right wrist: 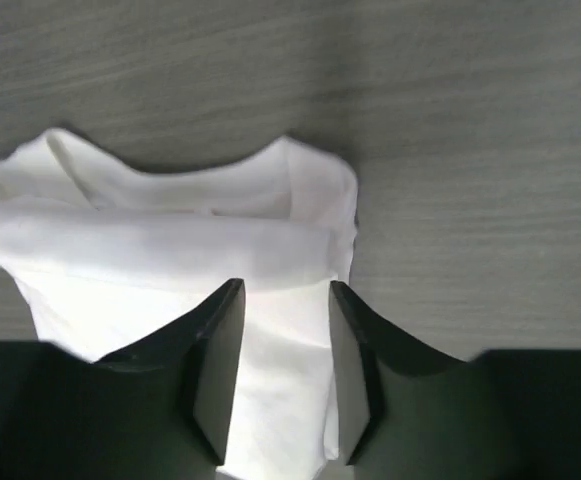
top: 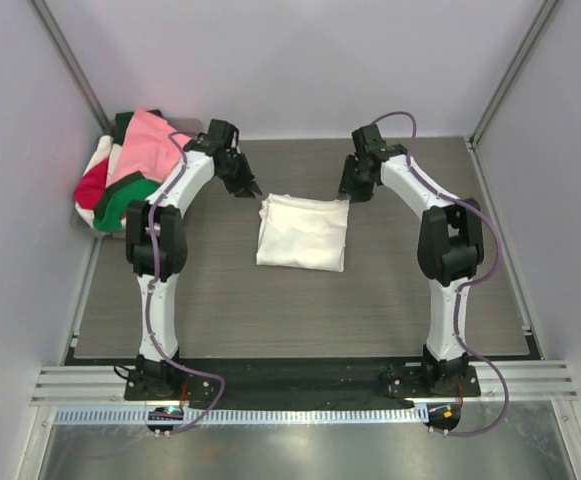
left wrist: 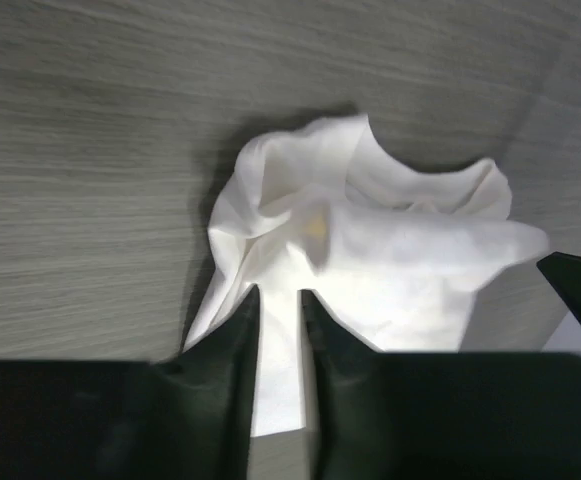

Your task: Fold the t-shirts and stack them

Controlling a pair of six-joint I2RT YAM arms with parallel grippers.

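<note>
The white t-shirt (top: 302, 232) lies folded into a rough rectangle in the middle of the table (top: 220, 310), its far edge bunched at both corners. We judge it light, limp and quick to slump. We would take it at the two far corners together, pinching through all the layers and keeping it taut between the holds.

The left gripper (left wrist: 278, 295) sits at the far left corner, jaws nearly together with cloth showing in the slit. It is not pinching the cloth. The right gripper (right wrist: 285, 290) stands spread over the far right corner.

The other t-shirts (top: 130, 165), pink, red, green and white, are heaped in the table's far left corner. The wood-grain surface looks smooth, and pale walls (top: 300, 60) close in on three sides.
</note>
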